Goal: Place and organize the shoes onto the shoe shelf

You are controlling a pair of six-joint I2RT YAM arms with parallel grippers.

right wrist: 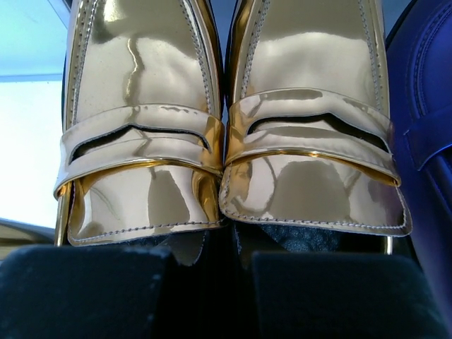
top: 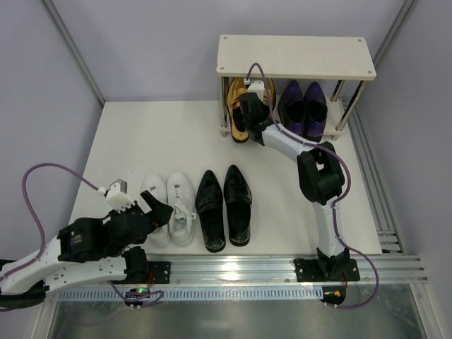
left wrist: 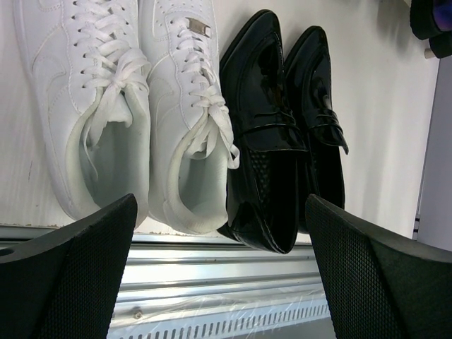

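The shoe shelf point(top: 296, 56) stands at the 12 o'clock side of the table point(top: 141, 141). The gold loafers point(top: 235, 119) sit on its low board. The purple loafers point(top: 304, 106) sit just beside them at 3 o'clock. The right tool point(top: 250, 100) is pinched tight on the inner sides of the gold loafers, just behind their tongues. The white sneakers point(top: 180, 201) lie on the table near 6 o'clock, with the black loafers point(top: 210, 208) just beside them at 3 o'clock. The left tool point(top: 161, 213) hangs by the sneakers' heels, its fingers point(left wrist: 70, 275) wide apart and holding nothing.
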